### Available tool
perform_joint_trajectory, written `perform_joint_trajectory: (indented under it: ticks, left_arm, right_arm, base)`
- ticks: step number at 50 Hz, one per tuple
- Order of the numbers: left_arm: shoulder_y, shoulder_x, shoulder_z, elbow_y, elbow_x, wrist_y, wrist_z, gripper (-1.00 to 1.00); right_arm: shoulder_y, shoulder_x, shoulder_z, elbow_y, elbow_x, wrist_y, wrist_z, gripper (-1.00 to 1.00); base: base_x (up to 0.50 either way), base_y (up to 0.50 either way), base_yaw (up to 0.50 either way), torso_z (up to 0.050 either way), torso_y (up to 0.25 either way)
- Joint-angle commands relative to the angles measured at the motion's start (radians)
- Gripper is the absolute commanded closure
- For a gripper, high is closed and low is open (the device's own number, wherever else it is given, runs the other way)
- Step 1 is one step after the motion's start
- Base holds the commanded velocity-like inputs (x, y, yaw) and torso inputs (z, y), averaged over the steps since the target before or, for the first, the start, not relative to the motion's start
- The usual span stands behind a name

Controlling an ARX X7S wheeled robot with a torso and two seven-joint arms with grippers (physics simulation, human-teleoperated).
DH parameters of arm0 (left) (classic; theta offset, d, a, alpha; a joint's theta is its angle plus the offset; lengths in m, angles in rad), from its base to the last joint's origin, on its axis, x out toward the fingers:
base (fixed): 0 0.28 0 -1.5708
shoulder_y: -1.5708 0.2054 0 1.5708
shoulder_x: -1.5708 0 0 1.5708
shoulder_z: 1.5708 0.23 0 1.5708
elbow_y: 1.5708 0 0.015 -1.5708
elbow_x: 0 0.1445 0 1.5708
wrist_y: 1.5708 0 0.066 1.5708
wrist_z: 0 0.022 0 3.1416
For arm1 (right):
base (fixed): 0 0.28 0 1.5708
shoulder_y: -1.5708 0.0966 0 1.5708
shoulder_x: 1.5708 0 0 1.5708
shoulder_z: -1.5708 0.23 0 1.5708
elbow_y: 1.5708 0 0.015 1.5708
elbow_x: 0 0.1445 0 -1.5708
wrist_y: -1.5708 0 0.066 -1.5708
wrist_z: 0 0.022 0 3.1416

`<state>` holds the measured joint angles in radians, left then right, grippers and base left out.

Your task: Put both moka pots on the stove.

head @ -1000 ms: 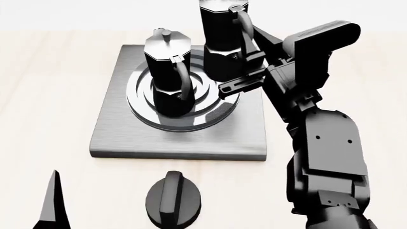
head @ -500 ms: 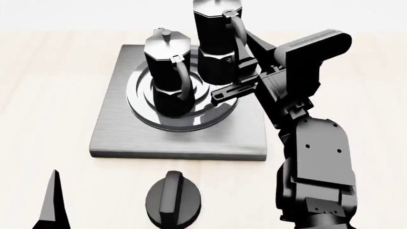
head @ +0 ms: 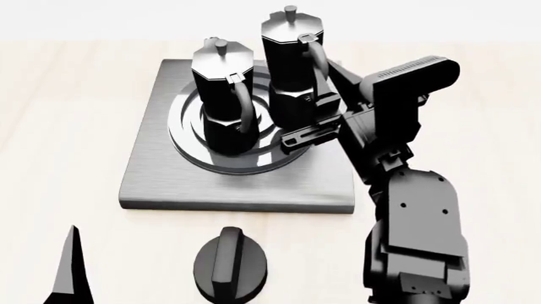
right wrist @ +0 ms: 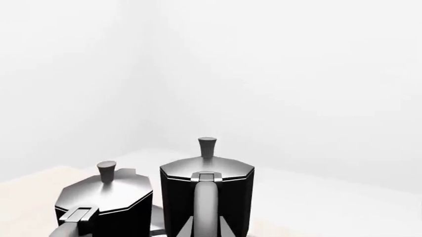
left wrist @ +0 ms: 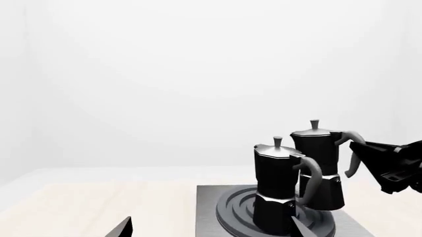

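The stove (head: 152, 171) is a grey slab with dark rings. One moka pot (head: 222, 95) stands upright on the rings. My right gripper (head: 318, 115) is shut on the handle of the second moka pot (head: 292, 63) and holds it upright at the rings' right side, close beside the first. I cannot tell if its base touches the stove. In the right wrist view the fingers (right wrist: 177, 224) flank the handle of the held pot (right wrist: 178, 197); the other pot (right wrist: 112, 202) is beside it. My left gripper (left wrist: 211, 233) is open and empty, short of the stove (left wrist: 207, 212).
A squat black round knob (head: 230, 264) with a ridge sits on the pale wooden table (head: 68, 114) in front of the stove. One left finger (head: 70, 266) shows at the bottom left of the head view. My right arm (head: 419, 215) reaches along the stove's right side.
My right gripper has carried the second pot left and down, close beside the first pot over the rings. The first pot, the knob and the left gripper have not moved.
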<state>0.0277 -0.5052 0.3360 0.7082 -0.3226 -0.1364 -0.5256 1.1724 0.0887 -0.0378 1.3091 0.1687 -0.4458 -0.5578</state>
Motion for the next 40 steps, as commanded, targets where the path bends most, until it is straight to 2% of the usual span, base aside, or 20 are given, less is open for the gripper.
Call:
perform_joint_trajectory:
  ticks: [1,25,40]
  left_arm:
    - [0.0,-0.002,0.001,0.003,-0.003,-0.002,-0.003,-1.0]
    - [0.0,-0.004,0.003,-0.002,-0.005,0.005,-0.005,-1.0]
    - [-0.003,-0.007,0.003,0.002,-0.006,0.003,-0.008,-1.0]
  right_arm:
    - [0.005,-0.012,0.117,-0.001,-0.057,-0.002,-0.004,1.0]
    - [-0.01,-0.034,0.228,-0.001,-0.11,-0.037,-0.034,1.0]
    - [-0.02,-0.035,0.24,-0.001,-0.151,-0.002,-0.014,1.0]
  base:
    - [0.0,0.0,0.0,0.0,0.0]
    - [0.0,0.0,0.0,0.0,0.001]
    - [0.0,0.0,0.0,0.0,0.001]
